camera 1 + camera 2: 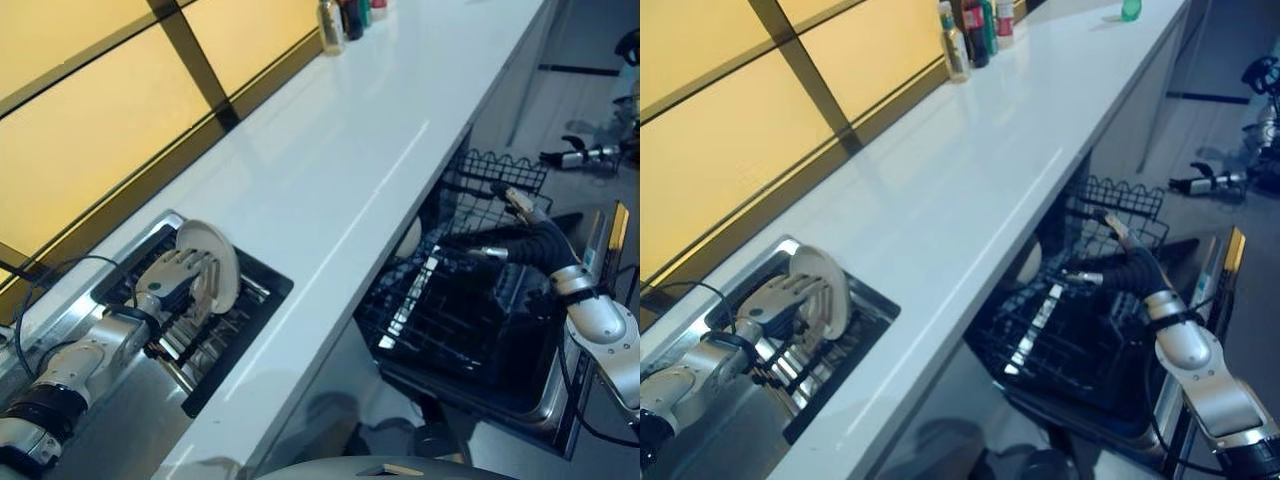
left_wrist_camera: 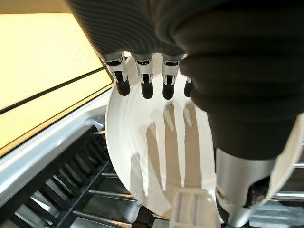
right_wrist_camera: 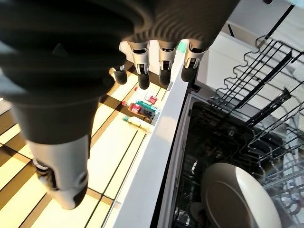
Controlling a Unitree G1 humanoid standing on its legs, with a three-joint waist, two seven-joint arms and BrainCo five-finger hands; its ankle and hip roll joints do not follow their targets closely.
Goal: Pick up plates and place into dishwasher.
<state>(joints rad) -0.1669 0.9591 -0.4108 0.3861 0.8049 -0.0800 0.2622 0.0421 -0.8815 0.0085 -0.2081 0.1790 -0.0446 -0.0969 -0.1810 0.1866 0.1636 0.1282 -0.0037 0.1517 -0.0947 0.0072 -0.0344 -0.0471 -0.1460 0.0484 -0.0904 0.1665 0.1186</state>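
A white plate (image 1: pixel 215 262) stands on edge in the black rack (image 1: pixel 248 305) set in the sink at the near left. My left hand (image 1: pixel 172 280) is just off its face with straight fingers (image 2: pixel 147 81); the thumb (image 2: pixel 240 190) sits by the plate's rim (image 2: pixel 156 152), not curled round it. My right hand (image 1: pixel 540 240) hovers open and empty over the pulled-out dishwasher rack (image 1: pixel 440 310) below the counter edge. Another white plate (image 3: pixel 237 199) stands inside the dishwasher (image 1: pixel 1028 262), under the counter.
The long white counter (image 1: pixel 350 150) runs from the sink to the far end, where several bottles (image 1: pixel 970 30) stand by the yellow window. A raised wire rack (image 1: pixel 500 175) sits behind my right hand. The open dishwasher door edge (image 1: pixel 605 245) is at the right.
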